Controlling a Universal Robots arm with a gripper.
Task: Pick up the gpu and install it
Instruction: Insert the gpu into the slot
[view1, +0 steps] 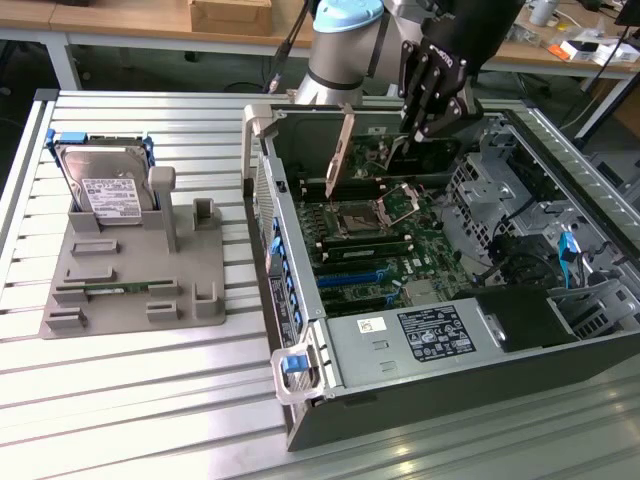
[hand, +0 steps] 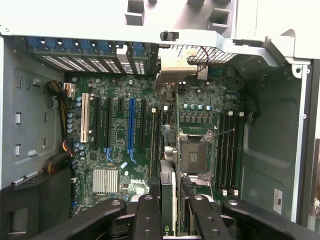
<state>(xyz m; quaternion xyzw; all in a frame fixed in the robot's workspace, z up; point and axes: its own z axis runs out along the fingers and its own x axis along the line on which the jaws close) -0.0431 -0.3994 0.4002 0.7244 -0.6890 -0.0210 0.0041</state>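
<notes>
Hovering in the upper right of the exterior view, the gripper (view1: 425, 130) is clamped on the gpu (view1: 365, 160), a green card held on edge with its pale metal end bracket pointing towards the rear wall of the open computer case (view1: 300, 300). The card hangs above the motherboard (view1: 390, 250), close to the processor socket (view1: 360, 215), and appears not to touch any slot. From the wrist view the black fingers (hand: 147, 210) pinch the card edge-on, and it runs away from the camera, alongside the long blue expansion slot (hand: 131, 125) but off to one side of it. The step in hand looks like the install, with the pick-up done and the card carried but not seated. Seating would likely call for the card's lower edge to line up squarely over a slot and for the bracket to meet the rear opening, with a straight, even press. At the exterior view's left, a grey holder (view1: 130, 290) carries a silver hard drive (view1: 105, 185) with a white label and a memory stick (view1: 115, 288). The power supply label (view1: 435, 335) and the drive label are too small to read. White lettering on the board may say DELL.
</notes>
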